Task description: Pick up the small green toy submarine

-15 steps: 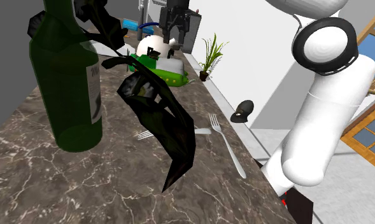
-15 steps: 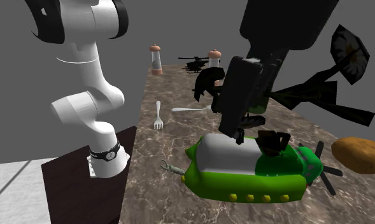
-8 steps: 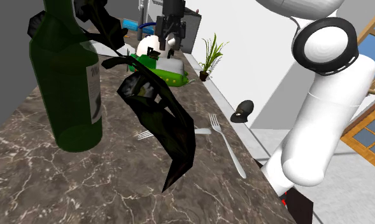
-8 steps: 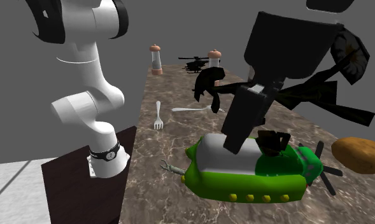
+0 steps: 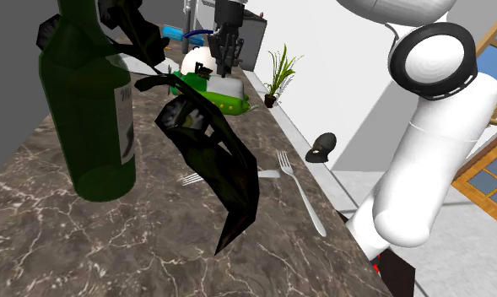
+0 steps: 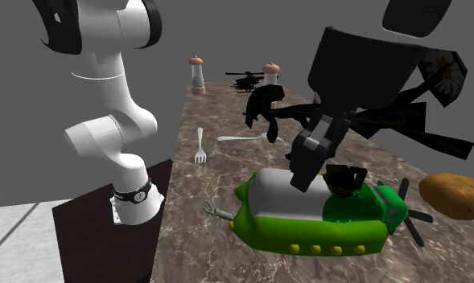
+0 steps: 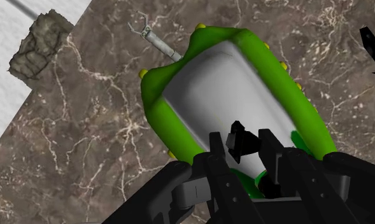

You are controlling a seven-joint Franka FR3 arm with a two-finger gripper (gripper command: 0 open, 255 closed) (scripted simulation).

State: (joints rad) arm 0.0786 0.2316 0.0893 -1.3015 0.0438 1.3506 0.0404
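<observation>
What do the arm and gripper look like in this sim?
The arm is glossy white, built of rounded, tube-like links with black rings at the joints. A black band with small pale marks circles its base. The gripper is all black: a boxy body ending in two slim, flat-sided fingers.
</observation>
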